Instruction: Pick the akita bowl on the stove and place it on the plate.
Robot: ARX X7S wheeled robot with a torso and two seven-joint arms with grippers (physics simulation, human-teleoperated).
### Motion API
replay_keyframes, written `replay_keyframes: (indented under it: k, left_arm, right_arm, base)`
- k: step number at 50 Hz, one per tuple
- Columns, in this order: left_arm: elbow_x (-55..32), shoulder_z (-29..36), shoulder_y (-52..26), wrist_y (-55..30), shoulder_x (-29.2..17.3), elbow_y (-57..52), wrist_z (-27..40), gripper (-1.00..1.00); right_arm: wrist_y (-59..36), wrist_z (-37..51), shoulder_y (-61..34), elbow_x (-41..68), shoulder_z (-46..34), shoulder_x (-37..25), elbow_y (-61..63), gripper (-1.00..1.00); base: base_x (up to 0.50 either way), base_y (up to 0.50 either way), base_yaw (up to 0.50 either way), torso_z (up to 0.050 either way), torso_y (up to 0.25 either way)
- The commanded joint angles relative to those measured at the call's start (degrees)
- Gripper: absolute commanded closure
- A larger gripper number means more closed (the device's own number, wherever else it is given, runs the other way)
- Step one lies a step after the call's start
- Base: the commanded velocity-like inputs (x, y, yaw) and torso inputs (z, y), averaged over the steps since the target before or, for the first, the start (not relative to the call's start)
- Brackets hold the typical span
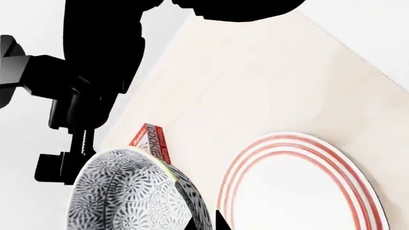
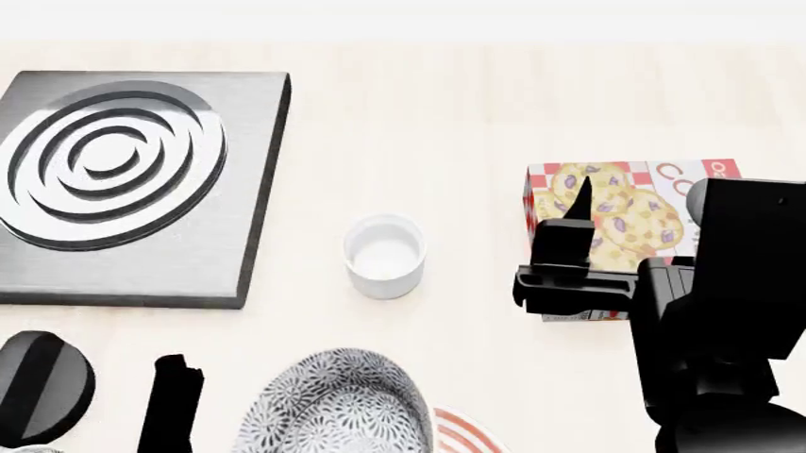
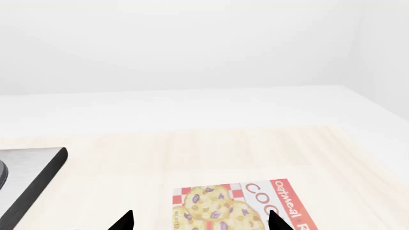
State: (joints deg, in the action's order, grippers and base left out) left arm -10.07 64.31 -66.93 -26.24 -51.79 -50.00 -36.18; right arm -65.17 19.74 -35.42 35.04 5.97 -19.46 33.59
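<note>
Left wrist view: akita bowl [image 1: 137, 191] sitting in the left claw [image 1: 204, 223], gripped at its rim, hanging beside the plate [image 1: 300, 187]; cookie box [image 1: 150, 140] showing behind.

Head view: stove [image 2: 139, 179] lying bare; bowl [image 2: 338, 404] hovering off it, over the plate's edge [image 2: 463, 432]; white cup [image 2: 385, 255] and knob [image 2: 44, 385] resting on the desk [image 2: 416, 123].

Right wrist view: right claw [image 3: 201, 221] hanging spread apart over the cookie box [image 3: 243, 205].

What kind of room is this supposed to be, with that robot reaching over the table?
Probably a mock kitchen counter in a computer simulation. A pale wooden tabletop carries a stove slab with burner rings, a speckled akita bowl beside a red-ringed plate, and a box of oatmeal cookies.
</note>
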Motion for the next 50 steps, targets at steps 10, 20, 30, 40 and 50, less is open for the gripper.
replay_keyframes:
  k: [10, 20, 30, 40, 50]
  left_arm:
    - [1.57, 1.67, -0.63, -3.29, 7.44, 6.83, 1.1, 1.0]
    - [4.68, 4.3, 1.33, -2.48, 8.96, 11.14, 2.63, 1.0]
    - [6.16, 6.79, 3.32, -3.26, 9.83, 11.72, 3.28, 1.0]
    - [7.28, 8.5, 5.45, -2.66, 10.78, 13.84, 4.58, 1.0]
    - [8.47, 9.66, 7.24, -1.76, 11.65, 16.7, 6.18, 1.0]
  right_arm:
    - [0.33, 0.38, 0.02, 0.37, -0.29, -0.21, -0.12, -1.0]
    - [-0.15, 0.79, -0.13, 0.88, -0.21, -0.28, 0.26, -1.0]
    - [-0.16, 1.02, -0.18, 1.17, -0.22, -0.45, 0.37, -1.0]
    - [0.37, 1.0, 0.01, 1.22, -0.38, -0.63, 0.1, -1.0]
    - [-0.45, 1.59, -0.27, 1.93, -0.12, -0.58, 0.57, -1.0]
  base:
    - [0.0, 0.0, 0.0, 0.0, 0.002]
    - [0.0, 0.0, 0.0, 0.0, 0.0]
    - [0.0, 0.0, 0.0, 0.0, 0.0]
    - [0.0, 0.0, 0.0, 0.0, 0.0]
    - [0.0, 0.0, 0.0, 0.0, 0.0]
